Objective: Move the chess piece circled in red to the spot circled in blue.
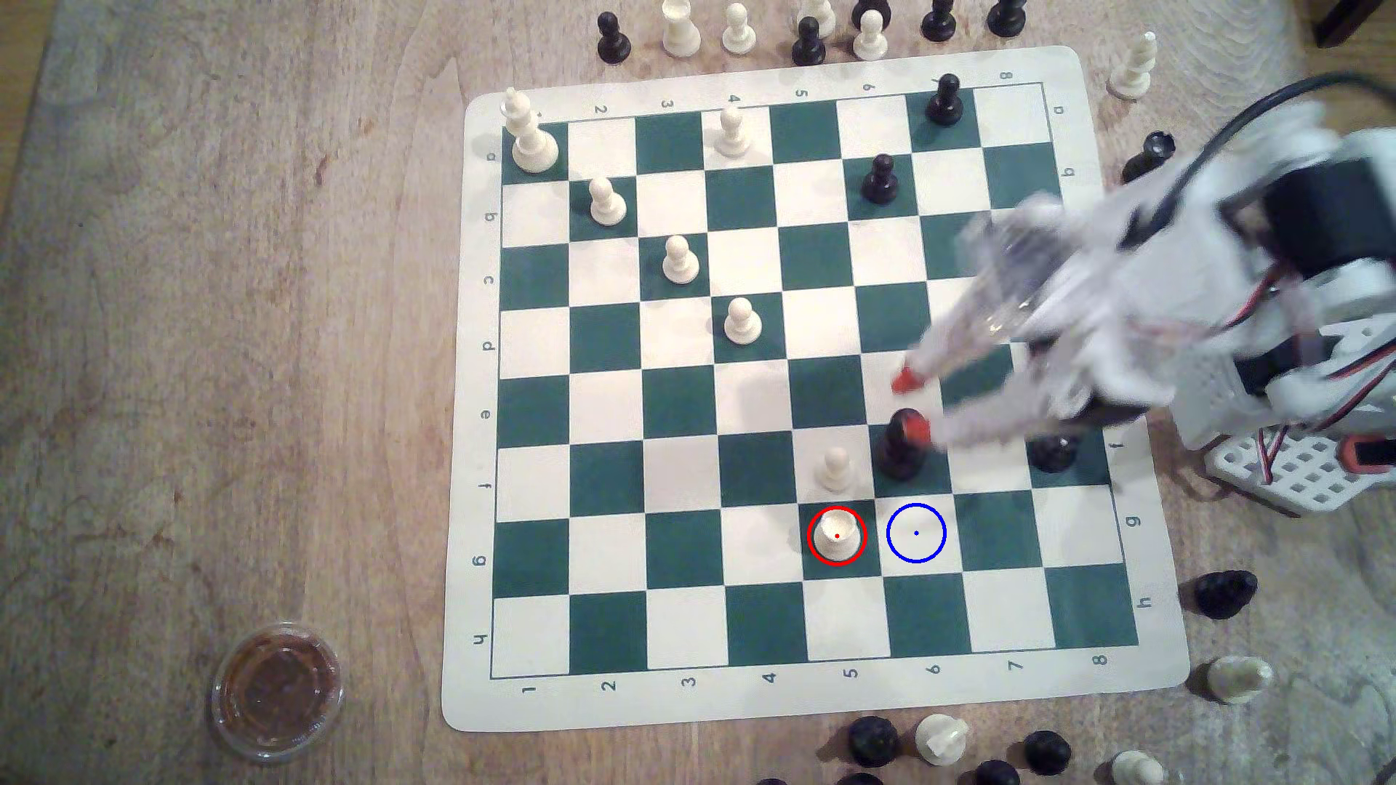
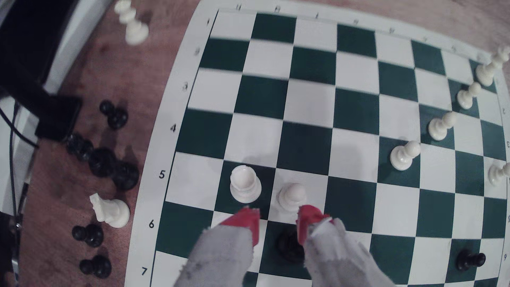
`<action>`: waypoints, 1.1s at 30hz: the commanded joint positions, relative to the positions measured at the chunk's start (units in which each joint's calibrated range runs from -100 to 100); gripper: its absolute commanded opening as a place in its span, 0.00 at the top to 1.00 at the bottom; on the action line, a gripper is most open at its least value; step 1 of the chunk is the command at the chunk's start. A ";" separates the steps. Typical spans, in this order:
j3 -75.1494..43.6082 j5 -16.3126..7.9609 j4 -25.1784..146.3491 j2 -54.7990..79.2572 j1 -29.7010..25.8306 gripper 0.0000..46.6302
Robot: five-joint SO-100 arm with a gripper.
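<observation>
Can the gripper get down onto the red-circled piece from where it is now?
Probably yes. The gripper is mostly shut and empty, above a black piece. The chess piece stands apart, its top uncovered, though a cream pawn on the adjacent square could crowd one finger.

The white plastic robot arm (image 1: 1178,302) is built of blocky printed shells, blurred in the exterior view. Black servo housings sit between the white sections, and a thick black cable arches over the upper part. Thin red, black and white wires loop along the lower joints. The white base plate (image 1: 1284,468) is pierced with a grid of square holes and carries an orange part at its edge. The two-fingered gripper (image 2: 278,223) has pale grey, rough-edged fingers (image 2: 220,254) capped with bright red tips.
</observation>
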 commanded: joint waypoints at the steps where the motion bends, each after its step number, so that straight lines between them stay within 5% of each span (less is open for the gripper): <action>1: -4.50 1.42 0.27 4.13 -3.11 0.65; 10: -11.21 1.95 -0.72 18.14 -4.05 0.67; 13: -8.58 2.00 -6.29 19.67 -4.21 0.77; 33: -12.66 2.25 -9.07 35.03 -3.89 0.69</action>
